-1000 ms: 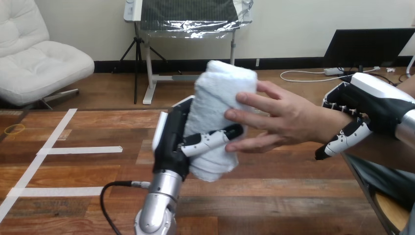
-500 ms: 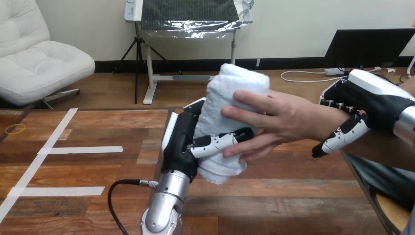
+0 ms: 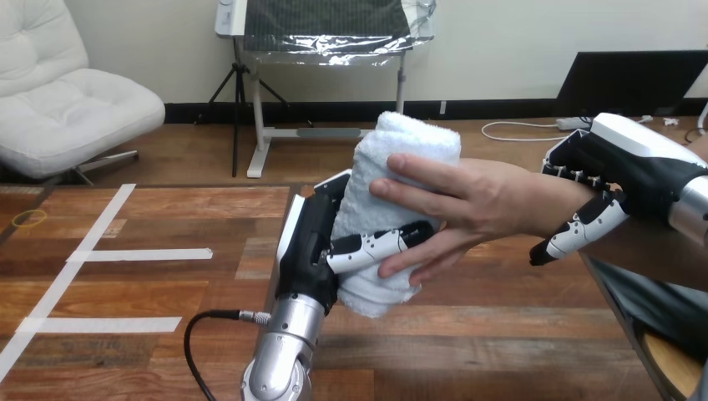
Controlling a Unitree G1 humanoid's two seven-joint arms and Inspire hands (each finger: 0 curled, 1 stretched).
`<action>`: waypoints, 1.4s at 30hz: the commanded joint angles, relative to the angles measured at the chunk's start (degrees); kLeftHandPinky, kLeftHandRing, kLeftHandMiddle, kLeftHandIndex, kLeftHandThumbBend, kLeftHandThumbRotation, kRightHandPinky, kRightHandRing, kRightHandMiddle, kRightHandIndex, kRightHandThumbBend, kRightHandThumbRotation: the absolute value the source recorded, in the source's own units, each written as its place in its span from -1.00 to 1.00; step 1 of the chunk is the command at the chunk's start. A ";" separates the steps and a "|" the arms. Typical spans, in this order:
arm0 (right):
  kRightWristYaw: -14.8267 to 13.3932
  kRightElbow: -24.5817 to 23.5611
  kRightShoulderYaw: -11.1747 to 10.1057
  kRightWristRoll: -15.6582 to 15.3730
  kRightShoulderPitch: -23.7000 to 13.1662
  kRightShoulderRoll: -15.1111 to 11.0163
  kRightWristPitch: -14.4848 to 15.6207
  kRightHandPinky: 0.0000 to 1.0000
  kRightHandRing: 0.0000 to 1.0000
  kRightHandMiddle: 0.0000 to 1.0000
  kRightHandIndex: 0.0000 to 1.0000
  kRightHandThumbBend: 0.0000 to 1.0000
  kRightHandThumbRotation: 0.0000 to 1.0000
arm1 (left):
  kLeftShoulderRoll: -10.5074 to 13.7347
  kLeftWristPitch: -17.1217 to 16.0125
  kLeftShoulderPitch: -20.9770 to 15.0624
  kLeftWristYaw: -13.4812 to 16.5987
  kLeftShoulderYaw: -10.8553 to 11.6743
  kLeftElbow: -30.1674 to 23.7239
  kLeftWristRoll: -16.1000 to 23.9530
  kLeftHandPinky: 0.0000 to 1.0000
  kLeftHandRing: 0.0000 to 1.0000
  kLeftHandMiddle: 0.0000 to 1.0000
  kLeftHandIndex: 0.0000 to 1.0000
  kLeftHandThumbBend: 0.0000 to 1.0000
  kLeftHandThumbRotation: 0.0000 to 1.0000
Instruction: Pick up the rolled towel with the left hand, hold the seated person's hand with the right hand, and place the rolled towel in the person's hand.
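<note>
The white rolled towel (image 3: 403, 167) stands upright above the middle of the table. My left hand (image 3: 311, 251) is shut on it, thumb across its front and palm against its left side. The person's hand (image 3: 472, 200) reaches in from the right; its fingers lie over the towel's right side and its thumb is under my thumb. At the right my right hand (image 3: 628, 165) is curled round the person's wrist, fingers over the top and thumb (image 3: 578, 234) below.
The wooden table (image 3: 150, 284) carries white tape strips (image 3: 138, 255) on its left half. A small yellow ring (image 3: 29, 219) lies at the far left edge. The table's right edge (image 3: 603, 292) runs just below my right hand.
My left hand has carried the towel a little to the right into the person's hand. The person's fingers have closed further round it. My right hand has barely moved.
</note>
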 commanded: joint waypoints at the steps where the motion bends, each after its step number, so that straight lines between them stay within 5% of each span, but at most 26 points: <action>1: -0.73 0.70 -0.53 0.22 -3.27 0.44 0.17 -0.45 -0.35 -0.23 -0.24 0.88 -0.85 | -6.84 -2.29 -1.94 -1.79 -2.44 0.25 1.45 -0.43 -0.33 -0.22 -0.14 0.25 -1.00; 42: -0.76 1.90 -0.61 0.48 -3.04 0.89 -0.50 -0.42 -0.32 -0.22 -0.22 0.89 -0.85 | -6.77 -0.80 -0.10 -4.62 -2.42 -2.36 -0.59 -0.41 -0.30 -0.20 -0.10 0.23 -1.00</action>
